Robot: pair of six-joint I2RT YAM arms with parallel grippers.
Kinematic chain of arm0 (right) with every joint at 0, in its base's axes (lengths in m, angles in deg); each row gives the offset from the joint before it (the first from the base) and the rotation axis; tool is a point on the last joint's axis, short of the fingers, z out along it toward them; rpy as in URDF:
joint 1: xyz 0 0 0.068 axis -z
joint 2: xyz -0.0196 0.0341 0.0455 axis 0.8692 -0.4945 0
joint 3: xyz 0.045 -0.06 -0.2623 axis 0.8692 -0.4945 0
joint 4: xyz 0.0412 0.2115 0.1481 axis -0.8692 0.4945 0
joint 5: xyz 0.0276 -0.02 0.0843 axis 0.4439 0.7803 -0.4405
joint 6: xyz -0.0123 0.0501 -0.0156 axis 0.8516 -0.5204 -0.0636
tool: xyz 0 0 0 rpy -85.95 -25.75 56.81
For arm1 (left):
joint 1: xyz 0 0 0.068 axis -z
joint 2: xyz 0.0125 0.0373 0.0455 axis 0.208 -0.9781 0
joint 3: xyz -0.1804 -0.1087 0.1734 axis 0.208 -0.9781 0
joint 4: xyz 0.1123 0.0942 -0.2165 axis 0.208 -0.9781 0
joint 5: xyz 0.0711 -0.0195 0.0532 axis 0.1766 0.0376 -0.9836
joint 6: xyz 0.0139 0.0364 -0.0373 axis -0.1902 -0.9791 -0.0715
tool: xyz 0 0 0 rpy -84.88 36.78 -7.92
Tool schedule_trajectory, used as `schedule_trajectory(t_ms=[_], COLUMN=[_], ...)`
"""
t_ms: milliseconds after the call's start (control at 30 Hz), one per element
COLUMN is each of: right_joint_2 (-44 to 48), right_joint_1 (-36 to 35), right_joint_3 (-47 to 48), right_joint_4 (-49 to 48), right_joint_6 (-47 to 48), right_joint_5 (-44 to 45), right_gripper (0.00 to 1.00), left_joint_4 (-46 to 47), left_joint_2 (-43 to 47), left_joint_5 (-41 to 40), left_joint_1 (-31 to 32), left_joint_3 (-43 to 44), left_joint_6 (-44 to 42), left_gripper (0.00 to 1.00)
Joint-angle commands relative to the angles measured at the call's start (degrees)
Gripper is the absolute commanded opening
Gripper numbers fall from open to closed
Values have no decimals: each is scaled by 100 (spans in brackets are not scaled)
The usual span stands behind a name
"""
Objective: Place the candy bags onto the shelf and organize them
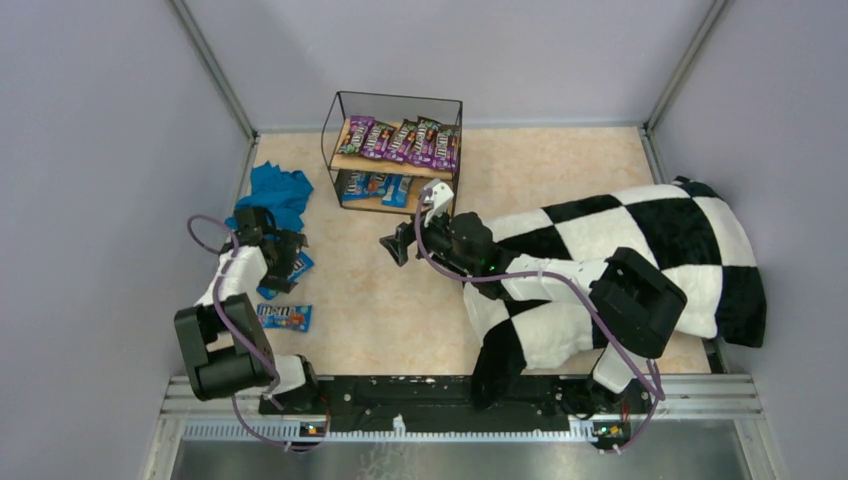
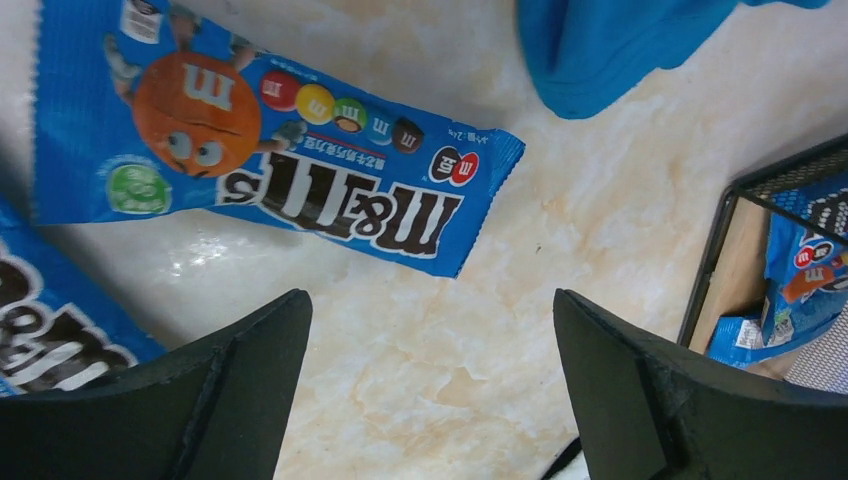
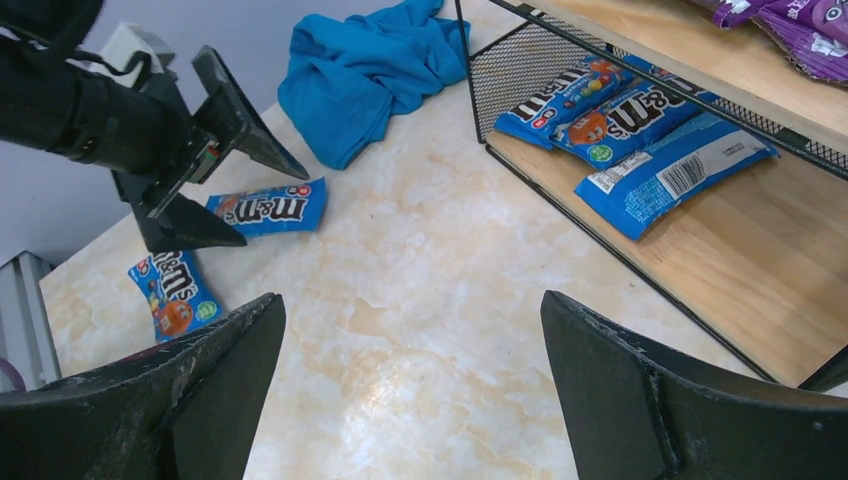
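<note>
The shelf (image 1: 338, 130) stands at the back, with several purple candy bags (image 1: 400, 140) on its top board and blue ones (image 1: 375, 187) on the lower board (image 3: 760, 260). Two blue candy bags lie on the table at the left: one (image 1: 285, 317) nearer the front, one (image 1: 300, 268) under my left gripper (image 1: 285, 255). In the left wrist view that gripper (image 2: 430, 300) is open and empty over bare table, with the blue bag (image 2: 280, 150) just beyond its tips. My right gripper (image 3: 410, 300) is open and empty, in front of the shelf (image 1: 405, 238).
A teal-blue cloth (image 1: 278, 190) lies bunched at the back left, next to the shelf. A black-and-white checkered pillow (image 1: 640, 250) covers the right side of the table, under my right arm. Grey walls close the table in on three sides.
</note>
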Motion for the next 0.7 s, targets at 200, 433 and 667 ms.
schedule_trajectory(t_ms=[200,433,667], right_joint_2=[266,242,216], right_joint_1=[36,42,45], right_joint_3=[-24,-5,32], right_joint_4=[-226,-267,-227], right_joint_6=[66,46,59], right_joint_5=[45,-2,20], right_gripper=[99,99,99], left_joint_4=[375,598,1092], left_joint_2=[-824,-944,-1250], left_joint_5=[965,881,1161], left_joint_1=[-49,-48,-48], left_joint_3=[682,733,830], left_joint_6=[-156,-273,-417], left_gripper=[95,97,98])
